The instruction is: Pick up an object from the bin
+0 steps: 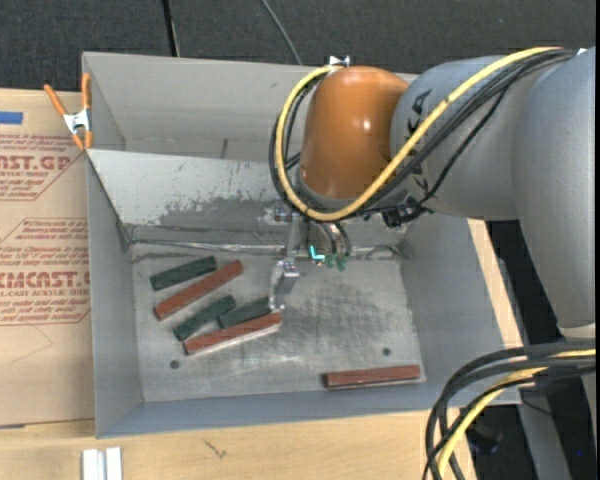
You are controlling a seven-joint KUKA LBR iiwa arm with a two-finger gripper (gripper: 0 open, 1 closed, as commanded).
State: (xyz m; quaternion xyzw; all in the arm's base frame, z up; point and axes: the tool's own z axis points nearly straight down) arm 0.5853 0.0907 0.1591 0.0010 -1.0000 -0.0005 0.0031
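Hovering inside the grey bin (110,268), your claw (278,298), spread or pinched you cannot tell, a dark green bar (248,314) just left of the claw, a red-brown bar (232,335) lower left, more bars (195,288) farther left.

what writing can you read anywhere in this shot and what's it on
"CAST.GP": large red print on the cardboard sheet left of the bin; its start is cut off.
"CAST ACRYLIC SHEET": red print lower on the same sheet; the start of the line is unclear.
Small red lines between them: too small to read.
Black letters on the arm: crossed by cables, not readable for certain.
Bars in the bin: no print to be seen.
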